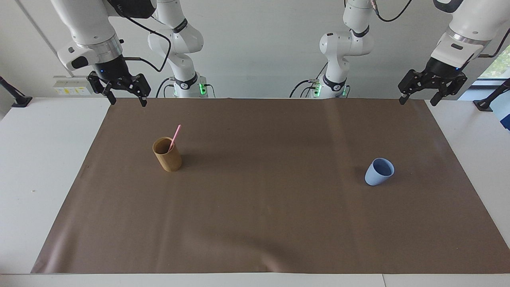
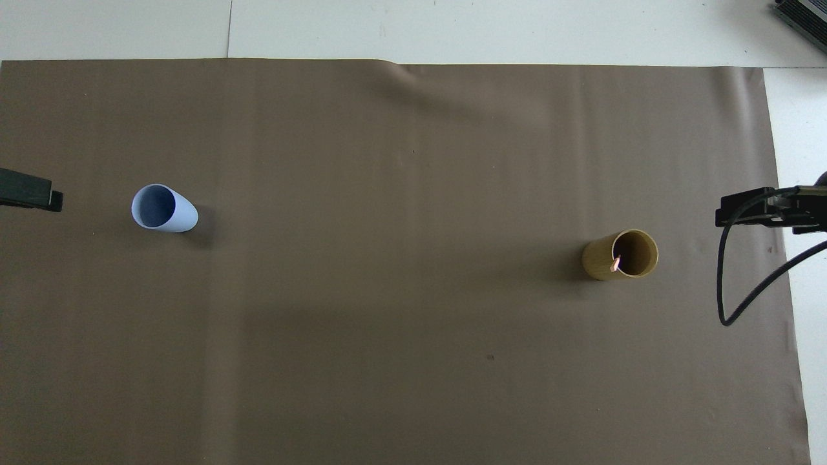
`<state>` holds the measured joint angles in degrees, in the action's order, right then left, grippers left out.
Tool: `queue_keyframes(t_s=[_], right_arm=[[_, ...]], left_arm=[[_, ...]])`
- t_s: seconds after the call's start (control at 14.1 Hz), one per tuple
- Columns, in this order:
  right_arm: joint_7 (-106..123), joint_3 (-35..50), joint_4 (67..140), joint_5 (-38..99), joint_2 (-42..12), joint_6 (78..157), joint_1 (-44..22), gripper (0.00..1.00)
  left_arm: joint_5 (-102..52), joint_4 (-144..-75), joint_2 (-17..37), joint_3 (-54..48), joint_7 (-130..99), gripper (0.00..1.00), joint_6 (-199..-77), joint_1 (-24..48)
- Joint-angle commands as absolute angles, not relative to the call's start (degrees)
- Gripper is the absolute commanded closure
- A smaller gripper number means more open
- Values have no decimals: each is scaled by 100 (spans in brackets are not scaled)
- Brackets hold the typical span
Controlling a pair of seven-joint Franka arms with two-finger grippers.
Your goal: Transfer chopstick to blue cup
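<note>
Pink chopstick (image 1: 175, 137) stands in the tan bamboo cup (image 1: 167, 154), top leaning toward 1 o'clock in the facing view. Blue cup (image 1: 379, 172) sits upright, well apart, toward the left arm's end of the brown mat (image 1: 255, 223). Right gripper (image 1: 128, 100) and left gripper (image 1: 416, 100) hang over the mat's two ends, fingers apart, holding nothing.

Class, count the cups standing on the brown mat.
2: the blue cup toward the left arm's end, and the tan cup, holding the chopstick, toward the right arm's end.

A matt brown paper-like sheet (image 1: 263, 191) covers the smooth white bench (image 1: 40, 159); the tan wood-look cylindrical cup (image 1: 167, 154) and smooth light-blue cup (image 1: 378, 172) look matt.
</note>
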<state>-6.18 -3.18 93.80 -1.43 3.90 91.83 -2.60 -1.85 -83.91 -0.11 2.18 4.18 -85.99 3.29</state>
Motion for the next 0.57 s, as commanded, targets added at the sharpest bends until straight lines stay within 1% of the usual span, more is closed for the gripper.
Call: queue_keyframes(t_s=[0.0,0.28,0.5], right_arm=[[-721,-290,9475,-114,413,9316,-237,0],[-721,-290,9475,-105,413,9316,-237,0],[-721,-290,9475,-105,413,9316,-237,0]], left_arm=[[-272,-8473,-141,229,501,0,-8446,290],[-272,-8560,-79,237,527,0,-8691,281],[-272,-9226,-88,237,694,0,-9358,123]])
